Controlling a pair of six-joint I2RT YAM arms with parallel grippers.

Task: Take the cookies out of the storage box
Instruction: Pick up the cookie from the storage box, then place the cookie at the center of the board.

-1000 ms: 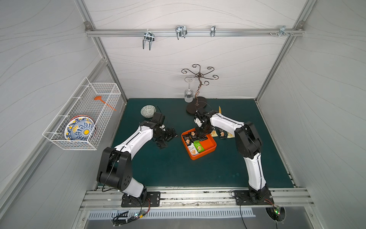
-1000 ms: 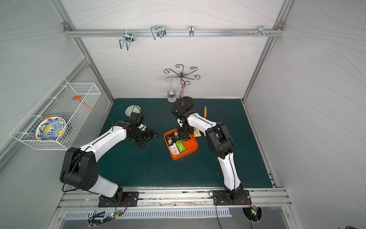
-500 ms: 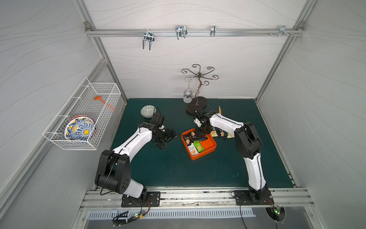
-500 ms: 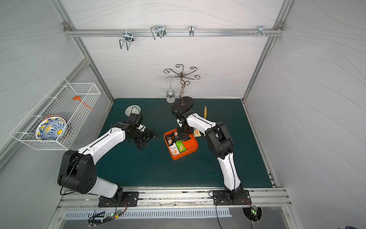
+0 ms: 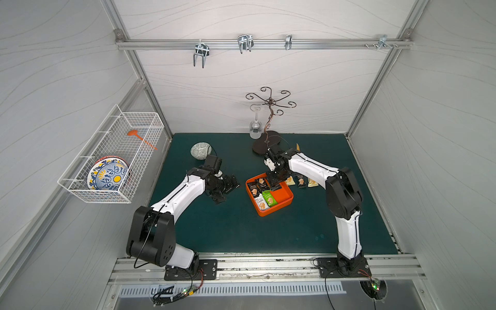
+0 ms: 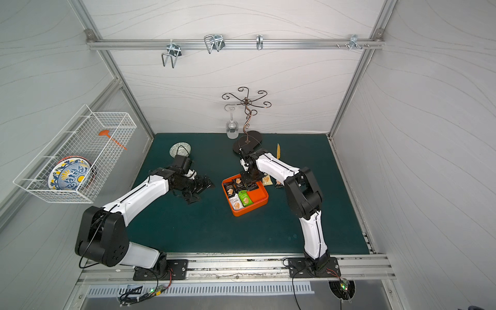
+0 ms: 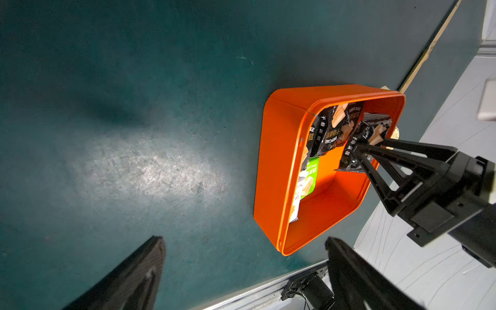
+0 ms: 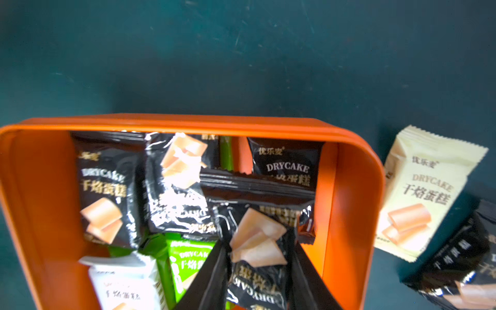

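Note:
The orange storage box sits mid-table on the green mat. It holds several cookies: black packets, a green one and a white one. My right gripper reaches down into the box's far side. It is shut on a black cookie packet, which is tilted up off the others. My left gripper hangs open and empty just left of the box. Three more cookies lie on the mat right of the box: pale yellow, black and another pale one.
A wire glass stand with a hanging wine glass stands at the back, close behind my right wrist. A patterned bowl sits at the back left. A white wire basket with a plate hangs on the left wall.
My right gripper's jaws have narrowed onto the black packet inside the box. Both arms have hardly shifted.

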